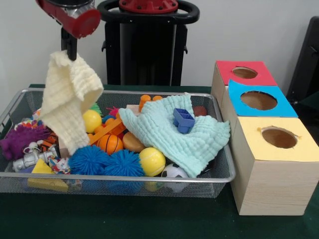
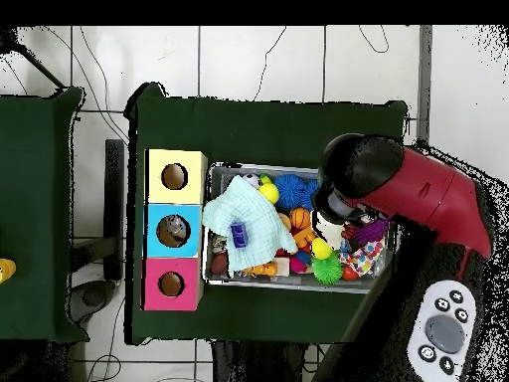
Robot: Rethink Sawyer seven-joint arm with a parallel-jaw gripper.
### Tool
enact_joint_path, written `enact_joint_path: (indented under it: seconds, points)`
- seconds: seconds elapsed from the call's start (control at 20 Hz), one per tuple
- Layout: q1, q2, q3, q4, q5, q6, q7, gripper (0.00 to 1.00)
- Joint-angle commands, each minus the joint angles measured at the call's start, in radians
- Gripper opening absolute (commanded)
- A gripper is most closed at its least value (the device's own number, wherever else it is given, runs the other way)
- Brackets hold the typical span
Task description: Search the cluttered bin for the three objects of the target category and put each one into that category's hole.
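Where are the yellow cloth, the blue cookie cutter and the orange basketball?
Yellow cloth [image 1: 67, 102]: front view, middle of the hanging fabric.
Blue cookie cutter [image 1: 183, 120]: front view, its top frame.
Orange basketball [image 1: 110, 144]: front view, its front face.

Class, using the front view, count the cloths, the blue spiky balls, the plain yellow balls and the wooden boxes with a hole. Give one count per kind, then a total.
Cloths: 2 (cream cloth, pale green cloth)
Blue spiky balls: 2
Yellow balls: 2
Boxes: 3 (red box, blue box, yellow box)
Total: 9
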Motion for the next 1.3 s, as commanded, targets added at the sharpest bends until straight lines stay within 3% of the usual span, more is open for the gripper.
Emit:
enact_joint_path:
  seconds: [0.05,0.35,0.95,1.3]
  points:
    - [0.015,-0.021,0.019,0.026,0.043,0.111,0.266,0.00]
    - [0.033,-0.022,0.004,0.028,0.066,0.126,0.296,0.00]
    - [0.091,0.049,0.025,0.054,0.161,-0.009,0.415,0.00]
    - [0.108,0.072,0.026,0.043,0.181,-0.016,0.452,0.00]
